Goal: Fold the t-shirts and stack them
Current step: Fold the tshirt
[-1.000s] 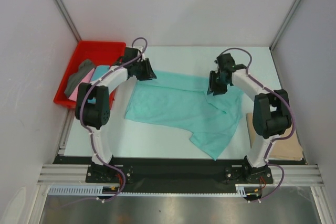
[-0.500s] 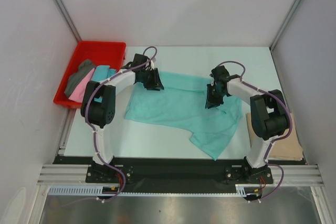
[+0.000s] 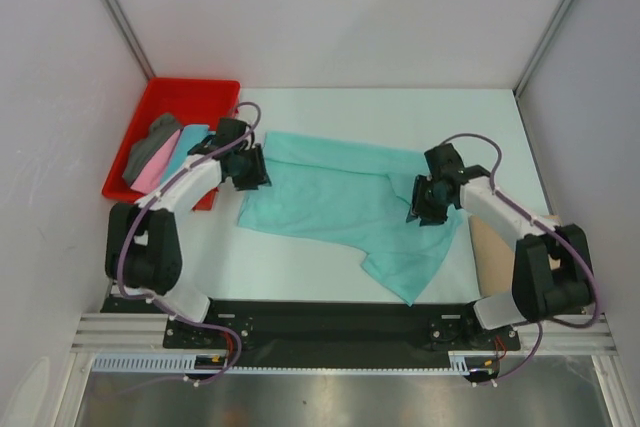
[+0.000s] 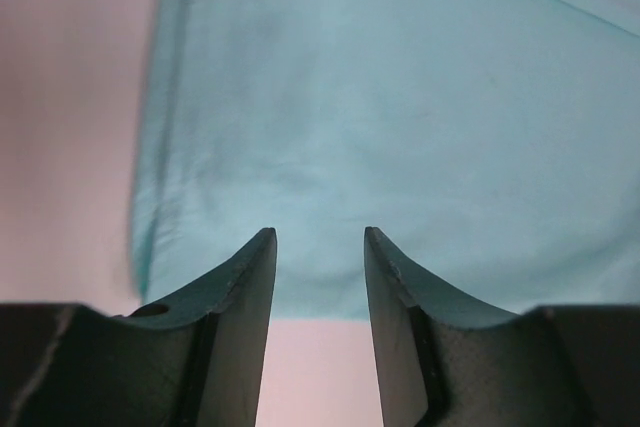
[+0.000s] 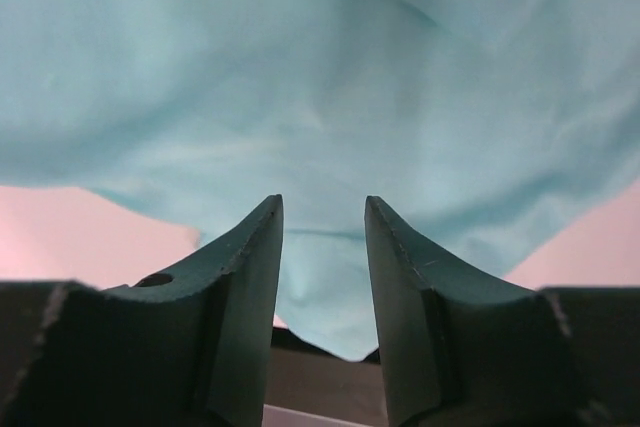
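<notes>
White table (image 3: pixel 400 112) carries the mint green shirt (image 3: pixel 330 197), spread out with wrinkles in its middle. Your left gripper (image 3: pixel 252 169) is at the left edge of this shirt and your right gripper (image 3: pixel 425 209) at its right edge. Both have the jaws partly apart, with no cloth pinched. The grey shirt (image 3: pixel 150 147), pink shirt (image 3: pixel 152 174) and turquoise shirt (image 3: pixel 188 144) lie in the red tray (image 3: pixel 190 92). The tan shirt (image 3: pixel 545 282) lies by the right edge.

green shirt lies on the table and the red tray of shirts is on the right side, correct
No, the red tray of shirts is on the left side, as the top view shows; the green shirt lies on the table.
</notes>
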{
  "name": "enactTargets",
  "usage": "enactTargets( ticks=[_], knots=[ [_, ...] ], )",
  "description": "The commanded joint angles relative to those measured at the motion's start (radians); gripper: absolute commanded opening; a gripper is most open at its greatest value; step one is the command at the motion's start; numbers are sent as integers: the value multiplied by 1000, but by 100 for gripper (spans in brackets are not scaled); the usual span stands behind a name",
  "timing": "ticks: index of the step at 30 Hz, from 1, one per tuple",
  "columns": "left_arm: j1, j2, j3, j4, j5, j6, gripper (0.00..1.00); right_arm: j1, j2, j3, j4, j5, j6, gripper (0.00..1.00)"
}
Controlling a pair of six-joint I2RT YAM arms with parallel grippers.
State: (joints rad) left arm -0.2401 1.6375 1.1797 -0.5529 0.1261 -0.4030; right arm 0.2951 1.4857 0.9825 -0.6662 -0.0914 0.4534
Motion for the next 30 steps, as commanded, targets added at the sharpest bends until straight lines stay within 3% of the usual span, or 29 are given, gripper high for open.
enactTargets(
  ticks=[1,7,13,21,30],
  knots=[
    [73,-120,-87,-45,-112,-54,46,-49,-99,-74,-79,6,86,44],
    [146,-200,-189,-88,-151,-137,41,-223,-255,-188,-98,-119,123,45],
    [170,-142,-235,-88,-134,-171,43,-373,-352,-270,-133,-177,133,48],
    [185,-142,-301,-32,-134,-174,56,-421,-404,-364,-122,-205,156,52],
    [191,-107,-304,-2,-95,-166,54,-422,-380,-390,-99,-186,202,57]
  ],
)
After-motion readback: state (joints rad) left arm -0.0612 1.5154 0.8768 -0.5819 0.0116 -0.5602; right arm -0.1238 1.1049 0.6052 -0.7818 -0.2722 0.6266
